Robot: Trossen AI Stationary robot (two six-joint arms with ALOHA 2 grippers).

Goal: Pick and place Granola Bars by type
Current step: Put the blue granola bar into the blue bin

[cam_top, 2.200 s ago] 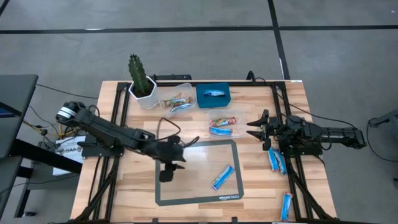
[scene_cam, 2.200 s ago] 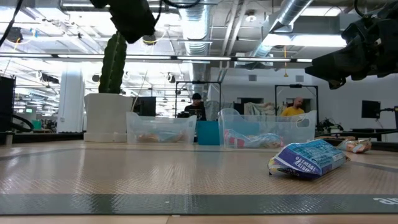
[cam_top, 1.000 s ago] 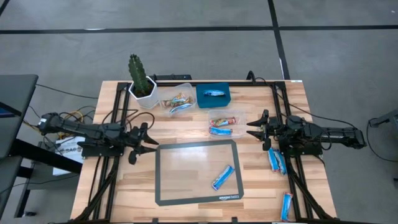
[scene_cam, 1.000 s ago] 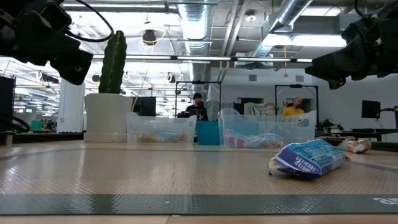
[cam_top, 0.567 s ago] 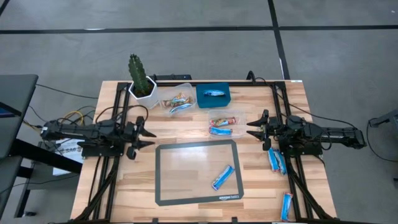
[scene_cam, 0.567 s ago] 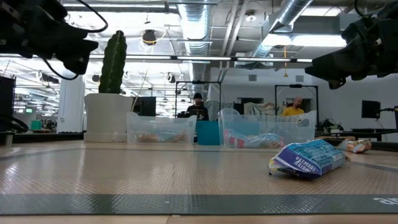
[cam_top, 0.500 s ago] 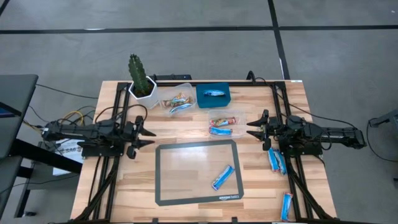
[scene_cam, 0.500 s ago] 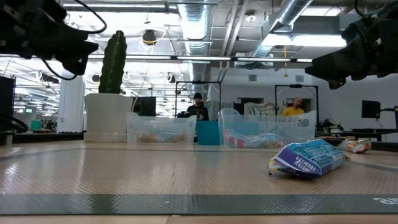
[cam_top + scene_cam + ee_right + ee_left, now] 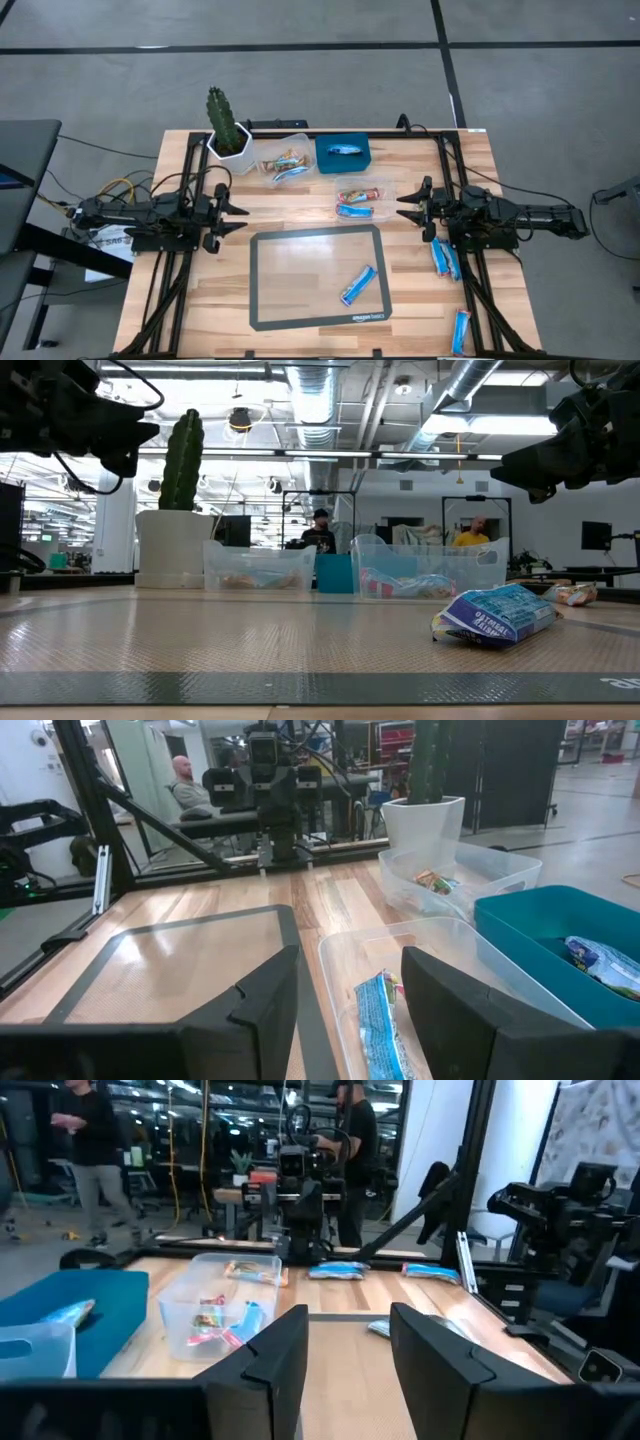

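Observation:
One blue granola bar (image 9: 358,285) lies flat on the dark-framed mat (image 9: 262,300); it also shows in the low view (image 9: 497,615). Two blue bars (image 9: 445,258) lie on the table's right side, and another (image 9: 460,330) lies near the front edge. My left gripper (image 9: 240,211) is open and empty above the table's left side, left of the mat's far corner (image 9: 350,1325). My right gripper (image 9: 405,207) is open and empty, right of a clear tub (image 9: 363,197) that holds a red bar and a blue bar (image 9: 380,1020).
A second clear tub (image 9: 283,160) with tan bars and a blue one, and a blue bin (image 9: 343,155) with one blue bar, stand at the back. A cactus in a white pot (image 9: 228,135) stands at the far left. People show in the room behind.
My left gripper has drawn back a little toward the table's far and left edges, away from the mat. It has levelled out and stays open and empty. My right arm has kept still, and no bar has moved.

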